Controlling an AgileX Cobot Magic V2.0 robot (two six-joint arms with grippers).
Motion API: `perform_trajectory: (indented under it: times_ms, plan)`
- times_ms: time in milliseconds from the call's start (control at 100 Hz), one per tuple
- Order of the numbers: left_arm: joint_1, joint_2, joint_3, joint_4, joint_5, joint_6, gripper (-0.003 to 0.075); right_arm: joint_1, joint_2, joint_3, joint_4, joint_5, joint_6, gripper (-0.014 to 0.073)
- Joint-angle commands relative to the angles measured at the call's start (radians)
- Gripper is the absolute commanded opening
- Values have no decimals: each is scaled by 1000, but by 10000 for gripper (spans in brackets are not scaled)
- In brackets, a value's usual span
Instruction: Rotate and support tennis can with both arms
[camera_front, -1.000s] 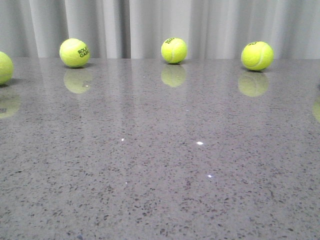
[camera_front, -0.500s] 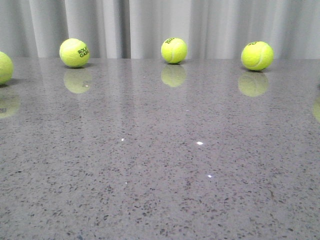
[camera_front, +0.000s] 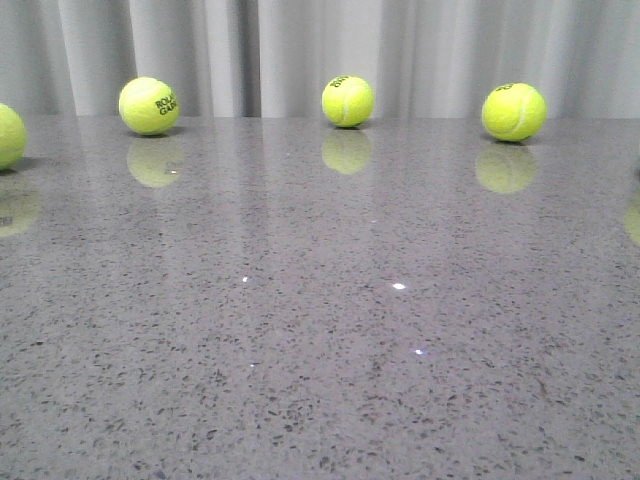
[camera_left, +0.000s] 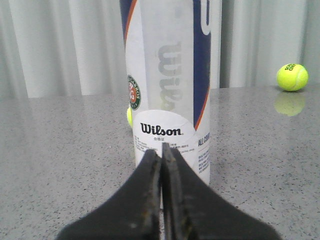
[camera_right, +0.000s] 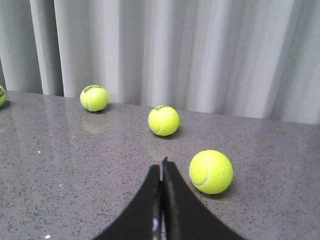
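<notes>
Nothing has shifted in the front view since a second ago: the four tennis balls (camera_front: 149, 105) sit where they were along the far edge of the grey speckled tabletop (camera_front: 320, 330), and neither arm nor can appears there. The left pincer (camera_left: 161, 155) is held low and level with its tips pressed together on nothing, and the tennis can (camera_left: 170, 85) stands upright on the tabletop just beyond those tips. The right pincer (camera_right: 161, 172) is likewise closed and empty, with a ball (camera_right: 211, 171) near its tip, slightly to one side.

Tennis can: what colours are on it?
White and navy with an orange stripe; the tennis can shows best in the left wrist view.
</notes>
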Motion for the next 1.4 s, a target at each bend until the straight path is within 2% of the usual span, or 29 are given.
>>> perform_trajectory:
  times_ms: [0, 60, 200, 310, 630, 900, 1390]
  plan:
    - [4, -39, 48, 1, -84, -12, -21, -8, 10, -23, -3, -83, 6, -68]
    - [4, -39, 48, 1, -84, -12, -21, -8, 8, -7, -37, -106, 36, -68]
    - [4, -39, 48, 1, -84, -12, -21, -8, -21, 77, -178, -197, 214, -68]
    - [4, -39, 48, 1, -84, -12, -21, -8, -78, 157, -205, -217, 281, -68]
    - [4, -39, 48, 1, -84, -12, -21, -8, -293, 336, -178, -216, 280, -68]
    - [4, -39, 48, 1, -84, -12, -21, -8, -284, 424, -163, -313, 280, -68]
    - [4, -39, 48, 1, -84, -12, -21, -8, -284, 422, -163, -318, 280, -68]
